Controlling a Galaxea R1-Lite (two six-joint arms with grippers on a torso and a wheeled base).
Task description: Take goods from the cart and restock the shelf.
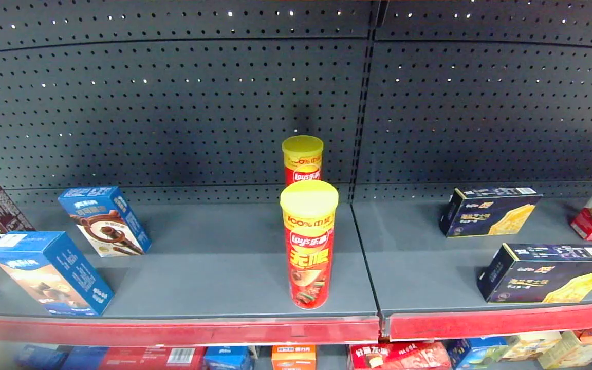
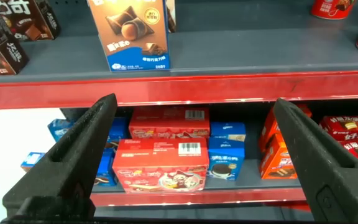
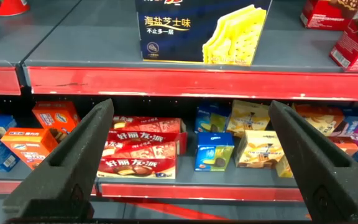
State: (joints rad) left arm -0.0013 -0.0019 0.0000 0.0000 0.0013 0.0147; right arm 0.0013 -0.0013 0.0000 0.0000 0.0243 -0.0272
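Two chip cans up so far: front can (image 1: 309, 244) near the shelf (image 1: 214, 267) edge, back can (image 1: 302, 159) behind it. Plenty of gaps left. My left hand (image 2: 194, 101) and right hand (image 3: 191, 104) both wide open, empty.

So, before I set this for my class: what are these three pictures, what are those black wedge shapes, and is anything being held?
This is a two-armed robot restocking a shop shelf. The large picture comes from a camera on its head, looking at the grey shelf. Two red chip tubes stand on it, the front tube and the back tube. Blue boxes lie to the robot's left and dark boxes to its right. The two smaller pictures come from cameras on the wrists. The black wedges are each gripper's two fingers: the left gripper and the right gripper. Both are open and hold nothing. Beyond them you see the shelf's red edge and boxed snacks on a lower shelf.
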